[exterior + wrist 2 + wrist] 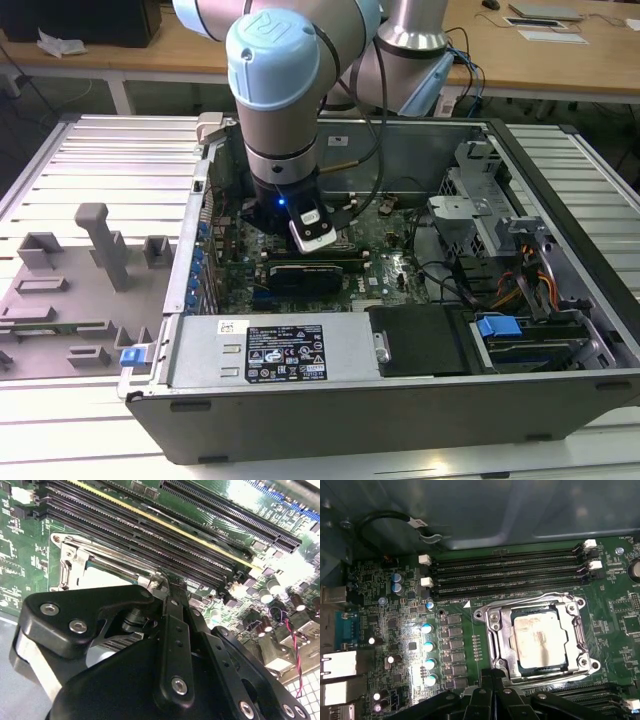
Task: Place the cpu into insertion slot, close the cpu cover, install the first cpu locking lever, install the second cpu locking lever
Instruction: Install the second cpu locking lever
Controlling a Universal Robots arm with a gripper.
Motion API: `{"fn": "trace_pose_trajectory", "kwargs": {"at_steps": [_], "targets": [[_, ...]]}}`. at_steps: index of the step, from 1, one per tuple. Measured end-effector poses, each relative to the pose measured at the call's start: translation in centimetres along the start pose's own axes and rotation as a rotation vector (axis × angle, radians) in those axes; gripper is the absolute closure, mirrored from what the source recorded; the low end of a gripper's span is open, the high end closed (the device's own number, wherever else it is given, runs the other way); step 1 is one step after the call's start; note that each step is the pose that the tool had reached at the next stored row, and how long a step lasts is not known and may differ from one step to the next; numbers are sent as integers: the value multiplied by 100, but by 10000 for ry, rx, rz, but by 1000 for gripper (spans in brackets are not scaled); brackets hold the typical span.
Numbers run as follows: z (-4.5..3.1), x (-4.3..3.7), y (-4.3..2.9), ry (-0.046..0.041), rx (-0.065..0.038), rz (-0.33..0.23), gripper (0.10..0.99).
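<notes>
The cpu (540, 639) sits in the slot (496, 645) under the closed cover (577, 630); levers seemingly unfinished, the gripper (162, 580), fingers pinched together, touching the cover's edge.

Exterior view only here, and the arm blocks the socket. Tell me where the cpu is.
Observer: In the first wrist view the cpu lies flat, silvery top up.
Operator: Report the cover.
Observer: The cpu cover is down, its metal frame around the cpu, whose top shows through the window.
Operator: Give me the claw.
Observer: In the second wrist view the claw is shut, its tip at the cover's edge.
</notes>
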State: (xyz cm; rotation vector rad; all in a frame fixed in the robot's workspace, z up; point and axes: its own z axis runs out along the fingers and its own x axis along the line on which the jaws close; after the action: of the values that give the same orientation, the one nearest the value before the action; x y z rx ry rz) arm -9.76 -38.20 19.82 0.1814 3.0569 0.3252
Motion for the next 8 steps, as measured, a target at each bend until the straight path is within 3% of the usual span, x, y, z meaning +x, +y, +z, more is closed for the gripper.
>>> {"fn": "trace_pose_trajectory", "kwargs": {"at_steps": [3, 8], "targets": [[-19, -3, 5, -7, 45, -9, 980], [-167, -14, 37, -15, 132, -13, 980]]}}
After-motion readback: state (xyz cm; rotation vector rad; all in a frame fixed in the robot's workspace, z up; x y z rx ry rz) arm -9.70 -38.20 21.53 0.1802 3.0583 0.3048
